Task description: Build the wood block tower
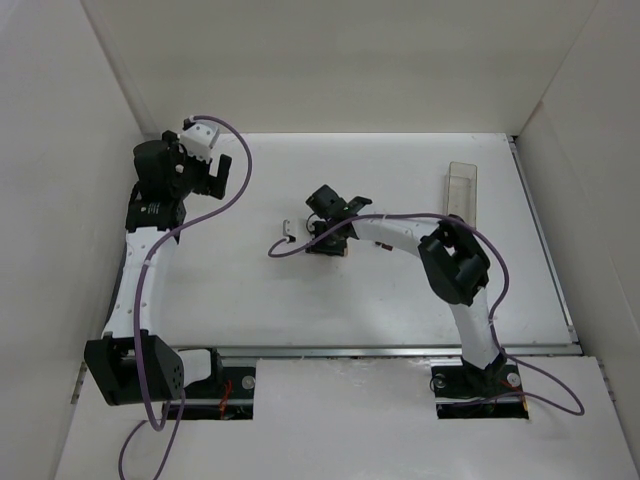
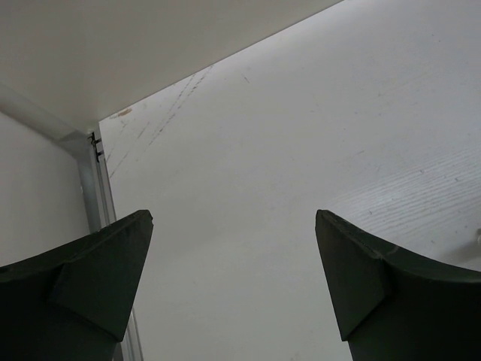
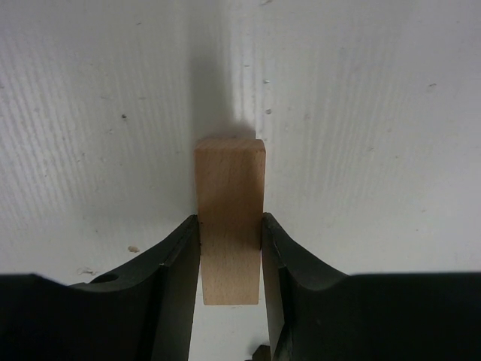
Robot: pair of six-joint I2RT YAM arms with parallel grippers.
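Observation:
My right gripper (image 3: 230, 226) is shut on a light tan wooden bar (image 3: 230, 218), which stands between the fingers just above the white table. In the top view the right gripper (image 1: 327, 238) is near the table's middle, and the bar is mostly hidden under it. A small pale piece (image 1: 287, 228) lies just left of that gripper; I cannot tell what it is. The dark reddish-brown pieces are just right of that gripper, beneath its arm. My left gripper (image 1: 216, 176) is open and empty at the back left; in its wrist view the wide-apart fingers (image 2: 113, 263) frame only bare table.
A clear plastic rectangular box (image 1: 461, 190) lies at the back right. White walls enclose the table on the left, back and right. A metal rail (image 1: 400, 351) runs along the near edge. Purple cables loop off both arms.

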